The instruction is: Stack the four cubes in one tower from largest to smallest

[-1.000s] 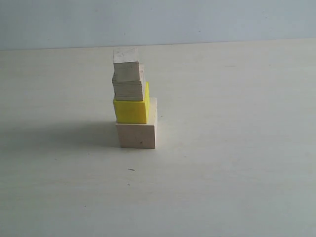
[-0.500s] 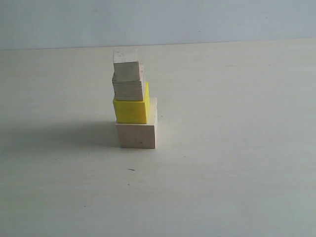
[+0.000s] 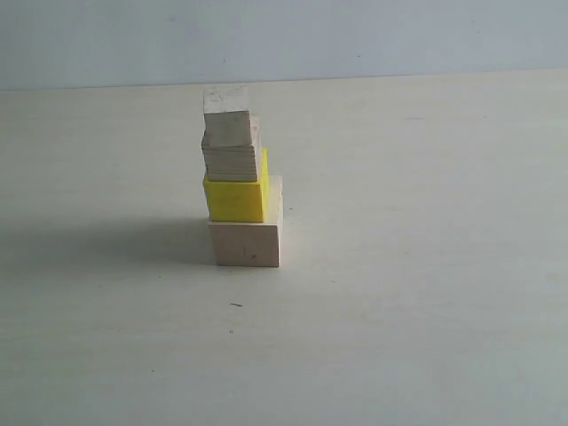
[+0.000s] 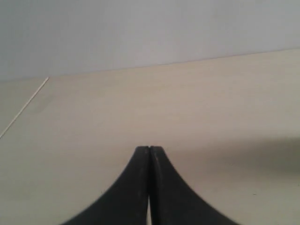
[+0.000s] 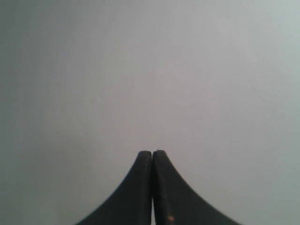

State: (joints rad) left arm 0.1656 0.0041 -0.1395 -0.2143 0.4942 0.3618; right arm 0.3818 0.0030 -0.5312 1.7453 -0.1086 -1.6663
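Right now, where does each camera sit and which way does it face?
Exterior: off the arms, looking slightly down across the table at the tower; no arm shows.
Left wrist: behind the shut left gripper, facing along the table.
Right wrist: behind the shut right gripper, facing plain grey only.
Shared: both wrist views miss the tower.

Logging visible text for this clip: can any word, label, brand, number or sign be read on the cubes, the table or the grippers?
None in any view. The large wood cube, yellow cube, small wood cube, tiny wood cube, table, left gripper and right gripper show no writing.
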